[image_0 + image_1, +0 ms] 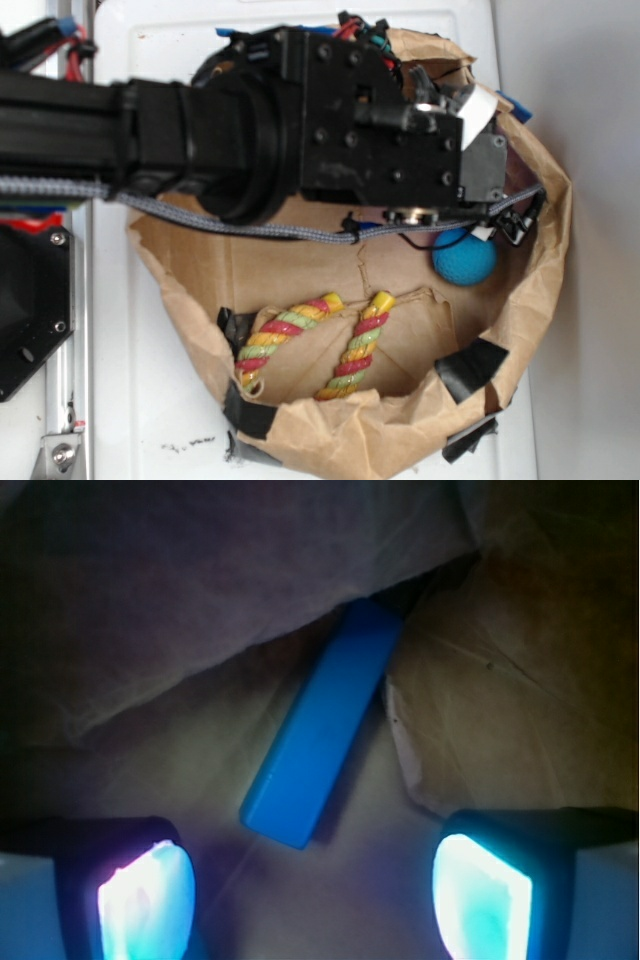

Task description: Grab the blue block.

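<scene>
Blue block (322, 725) (tilted) lies beyond the spread gripper (315, 895).

blue block (322, 725) far end tucked under paper fold (200, 590), fingertips (145, 900) cropped by bottom edge

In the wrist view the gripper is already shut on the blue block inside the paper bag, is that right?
Not quite. The wrist view shows the gripper open, its fingers apart and short of the blue block, which lies untouched inside the paper bag.
</scene>
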Robot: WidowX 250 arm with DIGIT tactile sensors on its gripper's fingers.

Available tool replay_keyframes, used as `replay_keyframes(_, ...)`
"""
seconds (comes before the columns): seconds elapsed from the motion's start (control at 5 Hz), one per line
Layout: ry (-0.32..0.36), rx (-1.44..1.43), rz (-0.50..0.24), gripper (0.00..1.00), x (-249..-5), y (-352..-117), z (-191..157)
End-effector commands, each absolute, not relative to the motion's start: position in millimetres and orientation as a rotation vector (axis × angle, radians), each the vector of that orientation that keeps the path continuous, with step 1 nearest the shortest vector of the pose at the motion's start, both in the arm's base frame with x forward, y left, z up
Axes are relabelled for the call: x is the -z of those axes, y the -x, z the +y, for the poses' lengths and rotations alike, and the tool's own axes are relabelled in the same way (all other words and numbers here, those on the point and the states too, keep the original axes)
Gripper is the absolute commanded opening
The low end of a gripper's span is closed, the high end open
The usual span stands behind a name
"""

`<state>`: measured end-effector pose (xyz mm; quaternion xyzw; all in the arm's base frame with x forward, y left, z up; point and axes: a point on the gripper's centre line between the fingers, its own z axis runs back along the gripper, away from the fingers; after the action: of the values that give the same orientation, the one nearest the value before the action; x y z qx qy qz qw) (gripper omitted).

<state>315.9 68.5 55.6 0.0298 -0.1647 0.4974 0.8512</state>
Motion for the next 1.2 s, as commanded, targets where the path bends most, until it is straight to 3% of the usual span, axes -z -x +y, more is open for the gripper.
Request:
replay_keyframes(0.0,-0.068,-1.163,-0.447,1.00,-63.2,-315.5,87.1)
replay_keyframes(1.0,-0.064,-1.219,-0.447,1.00,-55.4,-323.7,88.5)
